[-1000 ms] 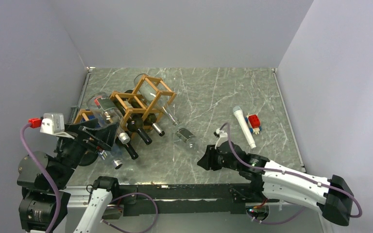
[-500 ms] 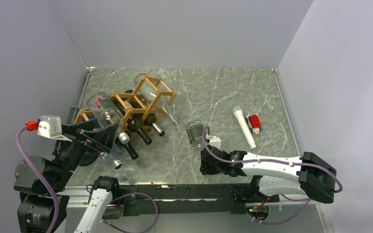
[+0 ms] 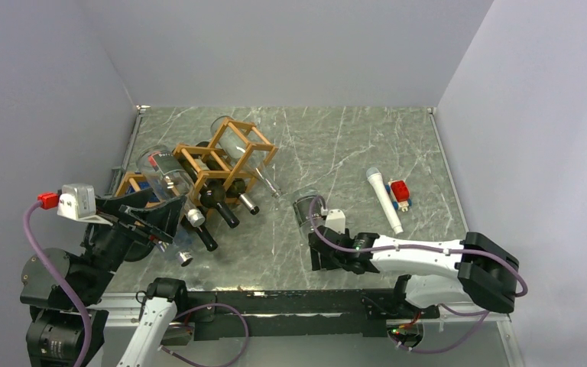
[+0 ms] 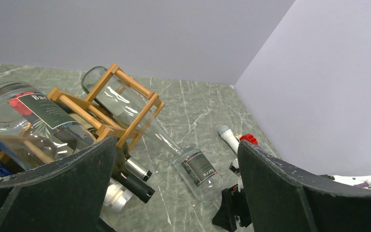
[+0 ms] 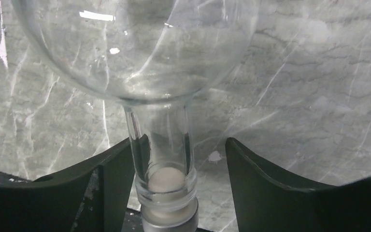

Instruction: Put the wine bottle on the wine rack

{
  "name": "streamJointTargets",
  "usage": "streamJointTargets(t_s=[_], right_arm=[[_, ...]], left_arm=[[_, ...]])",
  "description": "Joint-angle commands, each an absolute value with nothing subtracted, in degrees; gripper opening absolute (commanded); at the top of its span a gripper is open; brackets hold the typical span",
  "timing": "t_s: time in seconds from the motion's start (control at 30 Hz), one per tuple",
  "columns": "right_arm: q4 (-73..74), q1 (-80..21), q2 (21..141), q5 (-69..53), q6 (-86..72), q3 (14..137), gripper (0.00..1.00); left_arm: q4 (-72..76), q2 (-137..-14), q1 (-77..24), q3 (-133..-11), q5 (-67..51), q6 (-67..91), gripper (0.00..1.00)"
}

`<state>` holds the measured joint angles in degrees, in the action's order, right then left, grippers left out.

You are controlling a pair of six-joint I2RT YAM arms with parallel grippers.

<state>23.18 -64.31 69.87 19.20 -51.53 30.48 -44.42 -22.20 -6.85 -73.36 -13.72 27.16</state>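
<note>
One clear wine bottle (image 3: 306, 208) lies on the worktop (image 3: 351, 145) just right of the wine rack (image 3: 212, 159). Its neck sits between the right tool's (image 5: 178, 145) parted fingers, unclamped. An off-centre squeeze would likely roll the slick glass away. Left tool (image 4: 176, 145) gapes empty beside the rack.
</note>
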Motion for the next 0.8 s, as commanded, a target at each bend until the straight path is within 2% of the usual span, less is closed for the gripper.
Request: streamJointTargets(t_s=[0.0,0.4,0.63,0.7,0.77], right_arm=[[24.60,-64.07,73.36,23.80,-49.09,33.82,0.70],[25.54,-64.07,81.90,28.50,-47.20,40.69,0.59],[25.14,-64.25,82.95,32.88,-49.62,40.03,0.42],[24.27,-64.25,82.66,33.08,-49.66,39.40,0.29],[24.08,-64.40,82.34,33.49,-49.61,39.20,0.08]], left_arm=[[-43.61,-20.97,-6.94,-74.44,-13.69,26.81,0.99],[-44.01,-20.26,-6.94,-74.71,-12.74,26.59,0.99],[-44.01,-20.13,-6.94,-74.58,-12.49,26.46,0.99],[-44.07,-20.18,-6.94,-74.54,-12.32,26.37,0.99],[-43.99,-20.17,-6.94,-74.60,-12.37,26.37,0.99]])
